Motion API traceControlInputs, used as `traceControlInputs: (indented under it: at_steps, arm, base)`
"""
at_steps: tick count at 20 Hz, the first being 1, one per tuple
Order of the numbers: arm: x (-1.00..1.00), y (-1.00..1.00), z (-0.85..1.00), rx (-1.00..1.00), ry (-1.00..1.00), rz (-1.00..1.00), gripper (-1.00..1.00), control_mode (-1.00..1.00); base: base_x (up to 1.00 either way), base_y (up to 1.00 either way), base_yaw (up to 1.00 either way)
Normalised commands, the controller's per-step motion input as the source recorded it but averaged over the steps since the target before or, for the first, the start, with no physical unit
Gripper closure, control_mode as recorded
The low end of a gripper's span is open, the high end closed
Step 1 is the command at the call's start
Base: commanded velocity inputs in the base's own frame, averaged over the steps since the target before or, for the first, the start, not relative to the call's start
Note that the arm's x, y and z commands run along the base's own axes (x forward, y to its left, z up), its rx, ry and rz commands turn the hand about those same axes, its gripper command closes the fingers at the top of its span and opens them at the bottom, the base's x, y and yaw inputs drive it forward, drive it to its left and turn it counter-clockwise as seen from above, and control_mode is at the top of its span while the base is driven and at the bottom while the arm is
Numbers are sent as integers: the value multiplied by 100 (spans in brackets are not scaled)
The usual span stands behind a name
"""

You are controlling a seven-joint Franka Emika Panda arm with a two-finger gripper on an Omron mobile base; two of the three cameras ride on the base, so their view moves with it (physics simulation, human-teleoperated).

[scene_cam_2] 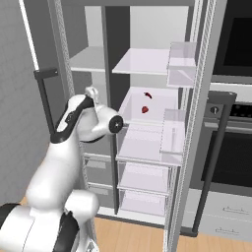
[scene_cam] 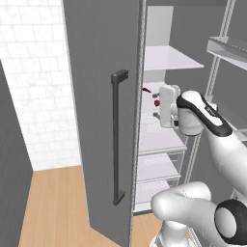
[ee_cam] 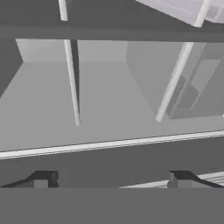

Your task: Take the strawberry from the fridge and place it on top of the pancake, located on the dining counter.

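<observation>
currently strawberry (scene_cam_2: 144, 110) resting on white middle shelf (scene_cam_2: 162, 101) of fridge (scene_cam: 101, 72), near shelf's mid-width, just in front of thin dark-red item (scene_cam_2: 147, 95). gripper (ee_cam: 111, 177) released, fingertips (ee_cam: 41, 179) spread wide, left of that shelf, in front of left-hand compartment, short of berry. arm bent at elbow, forearm horizontal, hand still outside open compartment. grey matte door (scene_cam: 96, 144), dark bar handle (scene_cam: 118, 137), clear drawers (scene_cam_2: 145, 179) below.

One tall grey two-door fridge (scene_cam_2: 147, 19) standing open, two long dark bar handles (scene_cam: 118, 137), one tiny bright-red strawberry (scene_cam_2: 144, 110), one darker thin red item (scene_cam_2: 147, 95) behind.
</observation>
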Motion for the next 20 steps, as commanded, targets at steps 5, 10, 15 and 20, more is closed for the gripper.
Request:
traceControlInputs:
  at_steps: [5,10,15,20]
  arm:
    - [92,0,-9,6,10,23,-100,-100]
    - [18,37,0,1,0,15,-100,-100]
    - [0,73,0,0,0,15,-100,-100]
    - [-27,81,0,0,0,20,-100,-100]
  base:
    - [0,0,0]
    - [0,0,0]
    - [0,0,0]
    - [0,0,0]
